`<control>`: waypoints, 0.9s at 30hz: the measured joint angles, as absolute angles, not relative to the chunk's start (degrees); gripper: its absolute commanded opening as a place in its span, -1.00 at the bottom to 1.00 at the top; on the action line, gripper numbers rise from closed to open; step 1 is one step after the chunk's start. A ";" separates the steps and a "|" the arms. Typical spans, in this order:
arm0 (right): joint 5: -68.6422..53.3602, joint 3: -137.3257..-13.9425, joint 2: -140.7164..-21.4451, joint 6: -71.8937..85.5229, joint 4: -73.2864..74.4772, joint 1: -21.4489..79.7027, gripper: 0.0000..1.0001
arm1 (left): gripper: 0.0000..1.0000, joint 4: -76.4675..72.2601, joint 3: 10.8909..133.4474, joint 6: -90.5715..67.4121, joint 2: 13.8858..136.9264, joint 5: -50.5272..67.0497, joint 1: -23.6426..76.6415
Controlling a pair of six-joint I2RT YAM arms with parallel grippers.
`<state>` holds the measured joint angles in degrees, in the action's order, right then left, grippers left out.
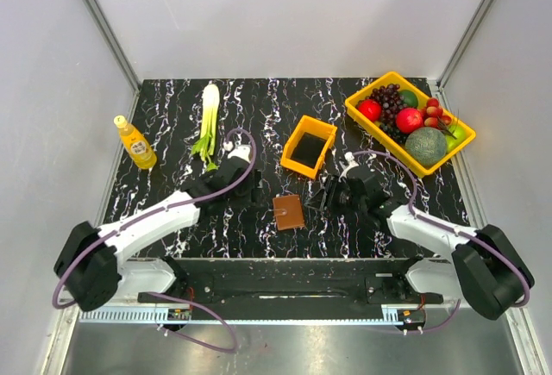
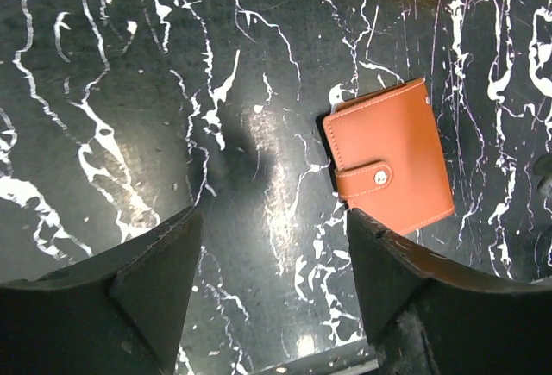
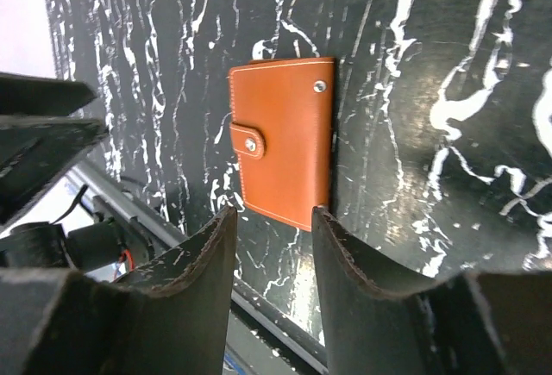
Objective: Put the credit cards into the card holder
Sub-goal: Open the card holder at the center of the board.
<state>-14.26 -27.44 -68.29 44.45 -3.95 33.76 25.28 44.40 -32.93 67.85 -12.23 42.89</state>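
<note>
- The card holder [image 1: 288, 212] lies flat on the black marbled table [image 1: 172, 125], between your two grippers and touching neither. It is just on the near side of the orange bin [image 1: 298, 168].
- The holder is folded shut, and its strap [image 2: 366, 177] is snapped down across the cover. As I judge it, the step in hand is to get it open.
- The left gripper [image 2: 269, 228] hangs over bare table beside the holder. Its fingers are spread wide and grasp nothing.
- The right gripper [image 3: 272, 220] sits just short of the holder's edge. Its fingers stand apart with a narrower gap, and they too are empty.
- To do this well, pin the cover flat with one gripper on the side away from the strap. With the other, work one fingertip under the strap's free end and peel it up, so the holder does not slide.
- Come down gently, because the holder is thin and will likely skid on this smooth top if you push it sideways.
- You have no credit cards in sight in any view, so find them before you commit both arms.
- The orange bin shows only a dark inside from above, and I cannot tell what it holds.
- The yellow tray [image 1: 393, 76] at the far right holds fruit: dark grapes [image 1: 388, 103], red apples [image 1: 409, 120] and a green melon [image 1: 425, 145]. Leave it alone.
</note>
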 measured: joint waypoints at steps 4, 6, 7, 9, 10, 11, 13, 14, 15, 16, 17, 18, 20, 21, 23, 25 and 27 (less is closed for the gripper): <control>-17.50 -26.20 -71.79 47.05 -10.66 33.82 -0.08 | 0.23 21.34 44.38 -34.76 73.25 -11.27 43.92; -18.26 -25.87 -74.08 47.92 -12.43 33.87 -0.09 | 0.22 19.35 44.36 -35.77 75.70 -10.17 44.64; -18.68 -25.78 -75.24 48.25 -13.04 33.89 -0.09 | 0.22 18.68 44.36 -36.10 76.62 -9.69 44.99; -19.05 -25.76 -77.43 48.82 -14.20 34.02 -0.08 | 0.21 17.32 44.36 -36.75 78.26 -9.15 45.93; -19.09 -25.71 -78.28 48.97 -14.66 34.11 -0.08 | 0.20 16.60 44.36 -37.21 79.11 -8.91 46.46; -19.11 -25.61 -78.89 49.08 -15.18 34.15 -0.08 | 0.18 16.08 44.34 -37.56 79.81 -8.73 46.78; -19.20 -25.39 -80.23 49.39 -16.05 34.15 -0.07 | 0.15 14.66 43.75 -38.13 80.86 -8.29 47.33; -19.25 -25.30 -80.90 49.54 -16.58 34.15 -0.07 | 0.14 14.02 43.33 -38.46 81.25 -8.01 47.48; -19.33 -25.26 -81.78 49.71 -17.26 34.15 -0.07 | 0.13 13.34 42.85 -38.83 81.71 -7.70 47.59; -19.49 -25.21 -82.78 49.84 -17.87 34.15 -0.06 | 0.08 12.78 42.37 -39.18 82.32 -7.38 47.66; -19.62 -25.17 -83.79 49.98 -18.46 34.17 -0.06 | 0.05 12.29 42.02 -39.44 82.81 -7.09 47.70; -19.73 -25.12 -84.58 50.04 -18.85 34.20 -0.05 | -0.01 11.77 41.69 -39.68 83.35 -6.74 47.75; -20.75 -25.04 -86.08 50.85 -21.04 34.26 -0.05 | -0.17 10.66 41.17 -40.25 84.73 -6.15 47.81; -21.06 -25.04 -86.83 51.18 -22.44 34.44 -0.06 | -0.24 9.93 40.99 -40.53 85.56 -5.85 47.92; -21.82 -24.99 -88.07 51.81 -24.56 34.61 -0.05 | -0.35 8.03 40.80 -40.91 86.67 -5.08 48.12; -22.46 -24.73 -89.32 52.60 -27.24 34.85 -0.06 | -0.42 6.24 40.80 -41.17 87.66 -4.19 48.34; -22.81 -24.27 -89.97 53.43 -29.23 34.83 -0.08 | -0.48 5.23 40.80 -41.28 88.14 -3.64 48.34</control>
<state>-22.81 -24.27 -89.97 53.43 -29.23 34.83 5.23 40.80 -41.28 88.14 -3.64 48.34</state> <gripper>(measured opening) 0.471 0.308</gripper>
